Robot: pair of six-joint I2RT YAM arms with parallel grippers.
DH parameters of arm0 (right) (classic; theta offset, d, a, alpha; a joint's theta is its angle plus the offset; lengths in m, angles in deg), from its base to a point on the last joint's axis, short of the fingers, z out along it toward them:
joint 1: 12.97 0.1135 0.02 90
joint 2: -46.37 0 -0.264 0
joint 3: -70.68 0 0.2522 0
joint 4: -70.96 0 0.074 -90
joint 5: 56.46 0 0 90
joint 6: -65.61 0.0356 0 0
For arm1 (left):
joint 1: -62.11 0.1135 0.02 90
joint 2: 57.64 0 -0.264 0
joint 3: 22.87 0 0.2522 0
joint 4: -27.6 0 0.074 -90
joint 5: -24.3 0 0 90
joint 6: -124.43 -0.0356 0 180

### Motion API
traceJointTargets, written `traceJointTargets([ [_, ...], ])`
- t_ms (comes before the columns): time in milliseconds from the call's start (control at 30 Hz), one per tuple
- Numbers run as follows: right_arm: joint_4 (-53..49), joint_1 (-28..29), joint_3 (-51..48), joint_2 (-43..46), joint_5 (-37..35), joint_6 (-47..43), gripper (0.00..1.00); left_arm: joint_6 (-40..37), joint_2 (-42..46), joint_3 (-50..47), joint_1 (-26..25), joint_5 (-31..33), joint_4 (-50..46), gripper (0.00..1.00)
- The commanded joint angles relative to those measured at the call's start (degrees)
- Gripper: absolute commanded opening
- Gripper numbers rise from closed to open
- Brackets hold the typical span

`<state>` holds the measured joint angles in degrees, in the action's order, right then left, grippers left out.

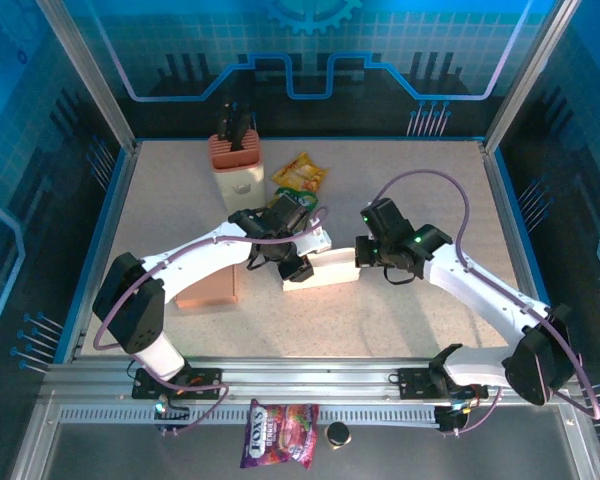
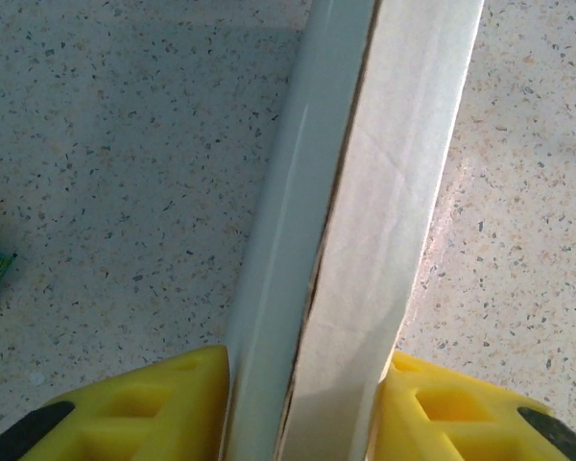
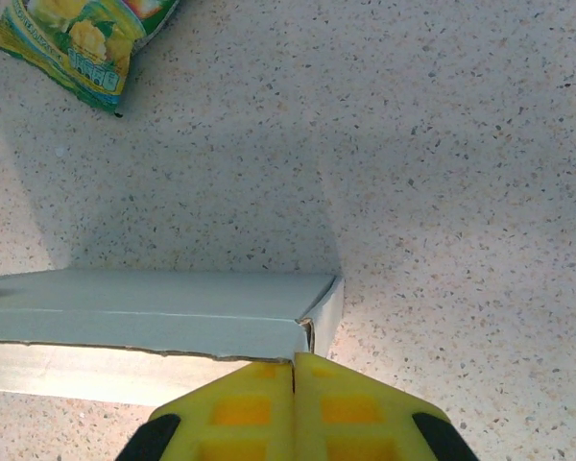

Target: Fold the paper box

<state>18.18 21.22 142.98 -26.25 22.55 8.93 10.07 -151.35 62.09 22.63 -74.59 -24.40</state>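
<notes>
Looking at the long white cardboard box (image 1: 320,268) in the middle of the speckled table (image 1: 430,200), its long axis runs left-right between both arms. So the left gripper (image 2: 302,384) is part open astride its doubled panels, while the right gripper (image 3: 293,389) sits pinched together, nothing visible between, touching the box's end corner.

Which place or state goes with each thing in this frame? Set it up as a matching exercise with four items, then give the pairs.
Things:
1. paper box
2. knife block
3. purple candy bag
4. left gripper

Places or states:
A. lying on the grey ledge in front of the table
B. part open around the box's wall
C. standing upright at the back of the table
D. lying at mid-table

Pairs: 1-D, 2-C, 3-A, 4-B
</notes>
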Motion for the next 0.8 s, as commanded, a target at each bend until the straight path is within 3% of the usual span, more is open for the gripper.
traceJointTargets([
  [0,-2.02,0.8,-0.03,-0.02,-0.94,1.35,0.0,-0.51,-0.96,1.66,0.49,-0.04,-1.4,0.39],
  [533,2.16,1.31,-5.47,2.84,-4.54,0.6,0.0,3.33,2.08,0.65,1.79,-1.37,0.96,0.54],
  [767,1.16,2.47,-4.42,2.57,-6.25,1.71,0.0,9.94,7.89,-2.03,3.19,-3.42,5.22,0.63],
])
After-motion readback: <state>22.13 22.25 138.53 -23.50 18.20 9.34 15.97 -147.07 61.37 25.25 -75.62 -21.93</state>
